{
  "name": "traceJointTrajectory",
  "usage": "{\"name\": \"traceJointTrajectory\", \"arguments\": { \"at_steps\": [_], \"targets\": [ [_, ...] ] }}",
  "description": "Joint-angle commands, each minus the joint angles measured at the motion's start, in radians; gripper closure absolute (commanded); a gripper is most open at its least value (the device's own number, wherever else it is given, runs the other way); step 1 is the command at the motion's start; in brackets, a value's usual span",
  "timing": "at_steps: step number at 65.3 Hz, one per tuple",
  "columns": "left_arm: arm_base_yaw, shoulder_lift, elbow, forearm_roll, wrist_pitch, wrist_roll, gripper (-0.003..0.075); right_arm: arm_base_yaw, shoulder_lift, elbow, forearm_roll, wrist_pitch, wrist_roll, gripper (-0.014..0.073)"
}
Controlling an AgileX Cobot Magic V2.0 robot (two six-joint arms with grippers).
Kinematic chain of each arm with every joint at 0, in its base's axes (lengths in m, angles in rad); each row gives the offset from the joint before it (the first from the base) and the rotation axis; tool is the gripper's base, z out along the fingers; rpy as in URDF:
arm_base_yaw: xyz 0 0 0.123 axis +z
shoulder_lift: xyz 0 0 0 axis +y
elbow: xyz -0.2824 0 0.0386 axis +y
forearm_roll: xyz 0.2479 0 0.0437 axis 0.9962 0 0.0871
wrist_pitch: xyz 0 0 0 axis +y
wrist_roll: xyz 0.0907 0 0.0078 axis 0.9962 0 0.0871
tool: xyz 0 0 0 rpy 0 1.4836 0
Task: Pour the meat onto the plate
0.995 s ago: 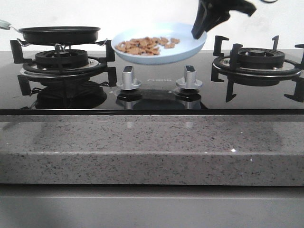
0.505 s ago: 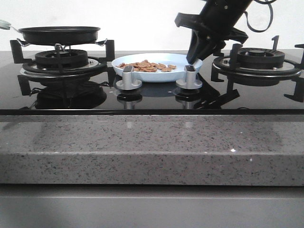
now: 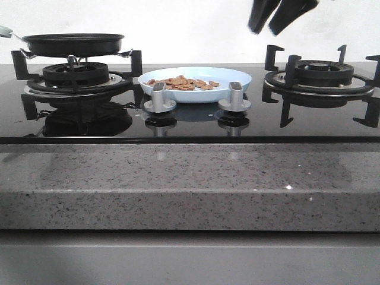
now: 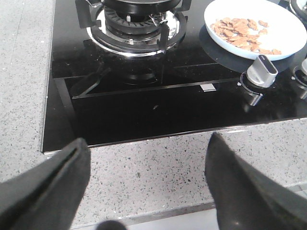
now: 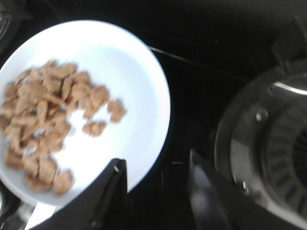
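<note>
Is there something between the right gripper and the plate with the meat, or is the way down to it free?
Nothing visible stands in the way. The right gripper, jaws open, hangs above the right edge of the plate, with only air between. The meat lies on the plate's left part, and the two knobs stand in front of the plate.

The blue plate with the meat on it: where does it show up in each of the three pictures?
Front view: plate at centre, behind the two stove knobs.
Left wrist view: plate in the upper right corner.
Right wrist view: plate fills the left half.
Shared landmark: the meat heaped on it.
</note>
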Motion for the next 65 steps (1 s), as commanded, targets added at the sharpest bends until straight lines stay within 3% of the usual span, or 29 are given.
{"name": "traceJointTrajectory", "arguments": {
  "at_steps": [1, 11, 29, 48, 65],
  "targets": [
    [-0.006, 0.001, -0.026, -0.026, -0.062, -0.009, 0.0227, 0.012, -0.15, 0.078, 0.0, -0.051, -0.007, 0.0294],
    [-0.014, 0.001, -0.026, -0.021, -0.06, -0.009, 0.0227, 0.021, -0.398, 0.35, -0.036, -0.1, -0.009, 0.0294],
    [-0.081, 0.001, -0.026, 0.038, -0.058, -0.046, 0.0228, 0.018, -0.755, 0.673, -0.053, -0.098, 0.0, 0.0298],
    [-0.221, 0.001, -0.028, 0.357, -0.002, -0.312, 0.0228, 0.018, -1.039, 0.914, -0.093, -0.076, 0.103, 0.03],
    [-0.216, 0.001, -0.028, 0.352, -0.023, -0.342, 0.0228, 0.018, -1.274, 1.062, -0.103, -0.05, 0.141, 0.03]
  ]
}}
